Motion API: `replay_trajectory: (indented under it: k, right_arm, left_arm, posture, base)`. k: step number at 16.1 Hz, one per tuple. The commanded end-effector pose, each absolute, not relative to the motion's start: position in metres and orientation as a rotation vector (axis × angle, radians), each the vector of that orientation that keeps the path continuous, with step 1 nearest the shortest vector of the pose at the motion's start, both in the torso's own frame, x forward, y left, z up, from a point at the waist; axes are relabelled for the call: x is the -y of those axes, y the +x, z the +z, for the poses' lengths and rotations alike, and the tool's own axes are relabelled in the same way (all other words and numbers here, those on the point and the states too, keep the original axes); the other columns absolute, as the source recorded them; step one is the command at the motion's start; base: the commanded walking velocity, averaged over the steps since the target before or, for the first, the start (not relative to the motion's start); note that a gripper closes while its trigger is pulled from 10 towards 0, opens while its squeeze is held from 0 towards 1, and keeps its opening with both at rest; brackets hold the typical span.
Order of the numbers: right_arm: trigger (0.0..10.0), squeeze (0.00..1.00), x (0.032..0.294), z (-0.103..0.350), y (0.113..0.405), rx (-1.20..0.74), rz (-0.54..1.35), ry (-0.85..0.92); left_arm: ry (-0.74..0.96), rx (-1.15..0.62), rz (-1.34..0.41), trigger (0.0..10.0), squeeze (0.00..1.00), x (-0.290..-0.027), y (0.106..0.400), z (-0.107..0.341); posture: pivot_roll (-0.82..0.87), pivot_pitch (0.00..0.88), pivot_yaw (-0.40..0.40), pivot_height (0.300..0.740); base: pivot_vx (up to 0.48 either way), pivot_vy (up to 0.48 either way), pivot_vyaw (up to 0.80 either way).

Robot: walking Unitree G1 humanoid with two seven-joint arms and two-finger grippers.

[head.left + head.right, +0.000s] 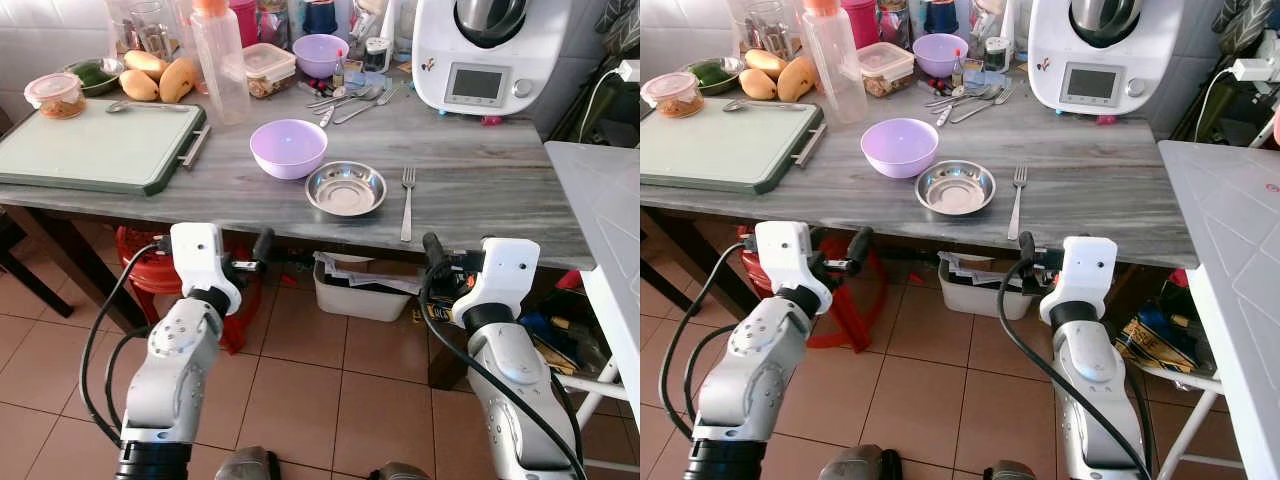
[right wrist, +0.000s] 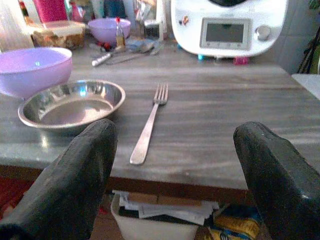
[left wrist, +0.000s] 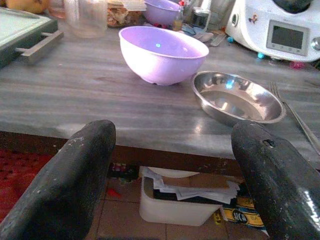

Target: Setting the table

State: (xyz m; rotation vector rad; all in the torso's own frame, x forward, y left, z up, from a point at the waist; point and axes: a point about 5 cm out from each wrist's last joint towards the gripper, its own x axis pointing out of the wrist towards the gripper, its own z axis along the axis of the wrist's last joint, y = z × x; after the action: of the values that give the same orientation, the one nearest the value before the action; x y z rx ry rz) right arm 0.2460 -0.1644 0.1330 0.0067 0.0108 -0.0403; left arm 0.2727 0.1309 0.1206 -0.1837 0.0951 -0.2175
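Observation:
A lilac bowl (image 1: 288, 147) stands near the middle of the grey wooden table (image 1: 480, 185). Right beside it sits an empty steel dish (image 1: 346, 188), and a fork (image 1: 407, 203) lies to the dish's right, handle toward me. My left gripper (image 3: 172, 136) is held a little above and in front of the table's front edge, facing the bowl, open and empty. My right gripper (image 2: 177, 134) hangs at the same height, facing the fork (image 2: 149, 125) and the dish (image 2: 72, 104), also open with nothing in it.
A green-rimmed cutting board (image 1: 95, 145) covers the table's left. At the back stand a plastic bottle (image 1: 220, 65), mangoes (image 1: 160, 78), a second lilac bowl (image 1: 320, 54), loose cutlery (image 1: 350, 98) and a white kitchen machine (image 1: 490, 55). A red stool (image 1: 145, 262) and white bin (image 1: 360, 295) sit underneath; a white table (image 1: 605, 220) stands right.

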Motion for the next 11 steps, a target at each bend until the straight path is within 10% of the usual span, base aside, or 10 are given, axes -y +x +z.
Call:
replay_trajectory:
  k: [1,11]
  right_arm:
    - [10.0,0.00,0.166,0.135,0.246,0.009,-0.043,-0.009]
    - [10.0,0.00,0.163,0.117,0.232,0.081,-0.092,0.001]
  left_arm:
    - [-0.162,-0.057,-0.196,10.0,0.00,-0.134,0.274,0.124]
    - [-0.159,0.027,-0.196,10.0,0.00,-0.139,0.265,0.106]
  posture:
    - [-0.02,0.000,0.019,0.740]
    - [-0.02,0.000,0.030,0.740]
  base:
    - [0.000,0.000,0.00]
    - [0.000,0.000,0.00]
